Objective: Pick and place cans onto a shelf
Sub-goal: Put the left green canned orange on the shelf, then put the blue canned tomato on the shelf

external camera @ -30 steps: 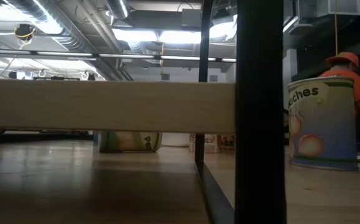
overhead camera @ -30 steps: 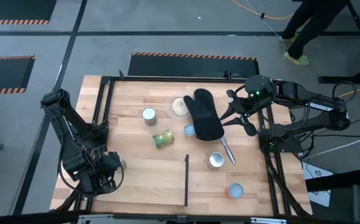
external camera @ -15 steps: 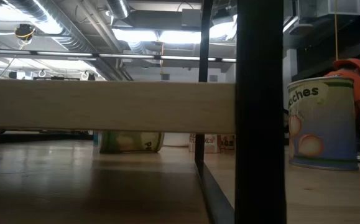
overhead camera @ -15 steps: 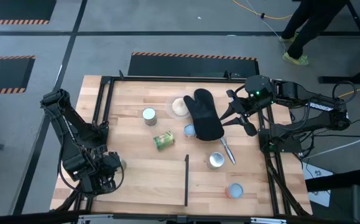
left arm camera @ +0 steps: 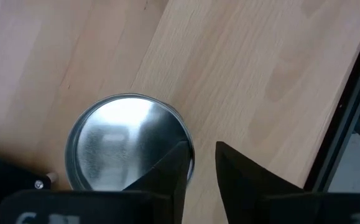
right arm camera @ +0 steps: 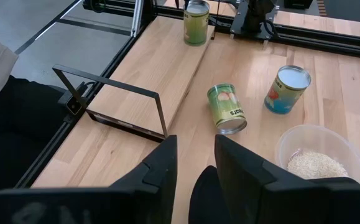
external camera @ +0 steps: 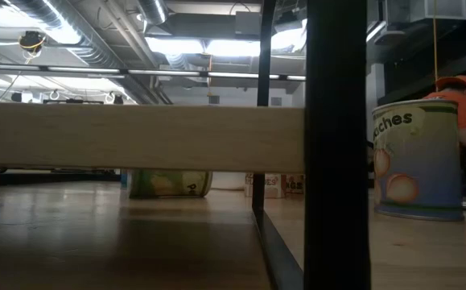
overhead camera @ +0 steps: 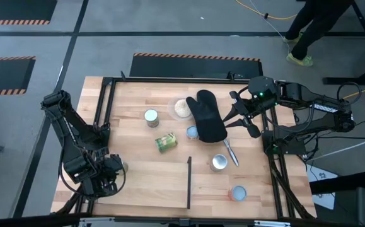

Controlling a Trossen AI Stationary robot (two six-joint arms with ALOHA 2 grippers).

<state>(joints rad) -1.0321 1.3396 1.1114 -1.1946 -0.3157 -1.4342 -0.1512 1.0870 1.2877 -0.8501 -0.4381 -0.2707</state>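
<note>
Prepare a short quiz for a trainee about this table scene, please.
1. True or false: the green-labelled can lies on its side.
2. What lies between the bowl of grains and the right gripper? A) oven mitt B) a can C) the shelf
3. Fill in: the left gripper is over a ___-topped can.

Key: 1 true; 2 A; 3 silvery.
</note>
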